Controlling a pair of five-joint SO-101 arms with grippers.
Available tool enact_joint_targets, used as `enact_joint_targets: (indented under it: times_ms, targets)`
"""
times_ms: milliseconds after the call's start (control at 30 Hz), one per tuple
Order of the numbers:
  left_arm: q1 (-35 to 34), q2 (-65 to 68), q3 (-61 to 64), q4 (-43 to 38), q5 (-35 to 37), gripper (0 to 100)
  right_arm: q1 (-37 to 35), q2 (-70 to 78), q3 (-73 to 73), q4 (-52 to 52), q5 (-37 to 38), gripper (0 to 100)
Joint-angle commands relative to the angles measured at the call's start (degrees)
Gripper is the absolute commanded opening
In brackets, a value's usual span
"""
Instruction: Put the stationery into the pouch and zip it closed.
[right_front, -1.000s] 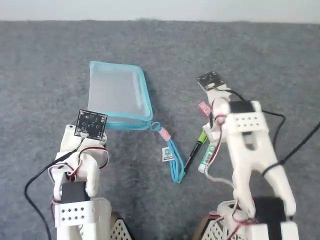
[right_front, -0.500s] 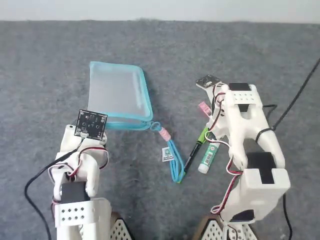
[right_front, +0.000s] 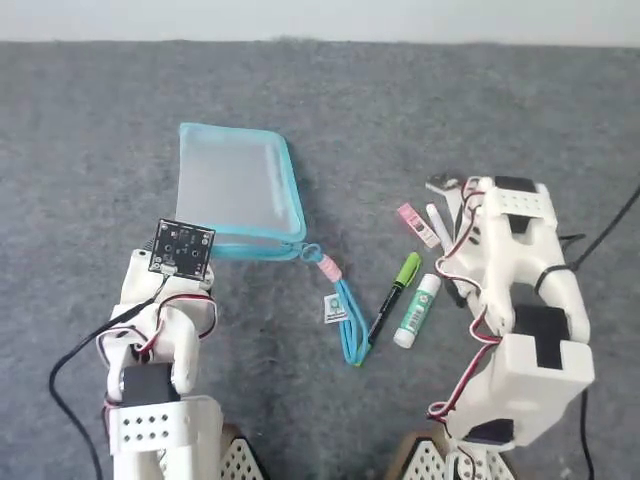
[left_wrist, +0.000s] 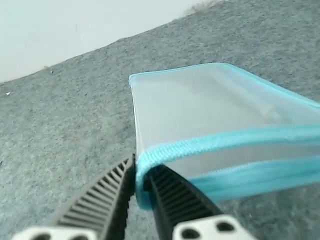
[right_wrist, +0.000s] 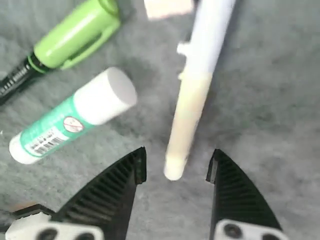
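Jaws spread, right gripper (right_wrist: 177, 159) has swung back astride the white pen (right_wrist: 200, 75), so we expect pickup; left gripper (left_wrist: 141, 172) pinches the pouch (left_wrist: 210, 105).

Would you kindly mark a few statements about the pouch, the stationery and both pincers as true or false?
1. The left pincer is clamped on the teal edge of the pouch. True.
2. The right pincer grips the glue stick. False: it is open over the end of the white pen.
3. The green marker is inside the pouch. False: it lies on the mat beside the glue stick.
4. The teal strap lies between the pouch and the green marker. True.
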Motion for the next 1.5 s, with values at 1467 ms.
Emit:
enact_joint_targets:
  times_ms: [1467]
  targets:
    - [3.2, -0.2, 1.9, -6.4, 4.0, 1, -28.5, -54.2, -0.9, 22.3, -11.9, 0.8]
